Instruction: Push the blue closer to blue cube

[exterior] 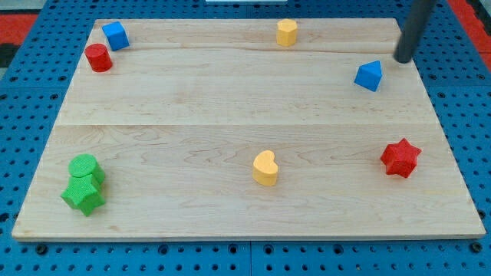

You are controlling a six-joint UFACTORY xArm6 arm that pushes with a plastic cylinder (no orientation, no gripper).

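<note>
A blue cube (pixel 115 35) sits at the view's top left on the wooden board (pixel 230 100). A second blue block, prism-shaped (pixel 369 75), sits at the view's right, in the upper part of the board. My tip (pixel 403 59) is just to the right of and above this blue prism, a short gap away and not touching it. The rod rises out of the view's top right corner.
A red cylinder (pixel 98 57) stands just below left of the blue cube. A yellow hexagon (pixel 287 32) is at the top middle, a yellow heart (pixel 265 168) at the bottom middle. A red star (pixel 400 158) is at the right. A green cylinder (pixel 85 168) and green star (pixel 84 195) are at bottom left.
</note>
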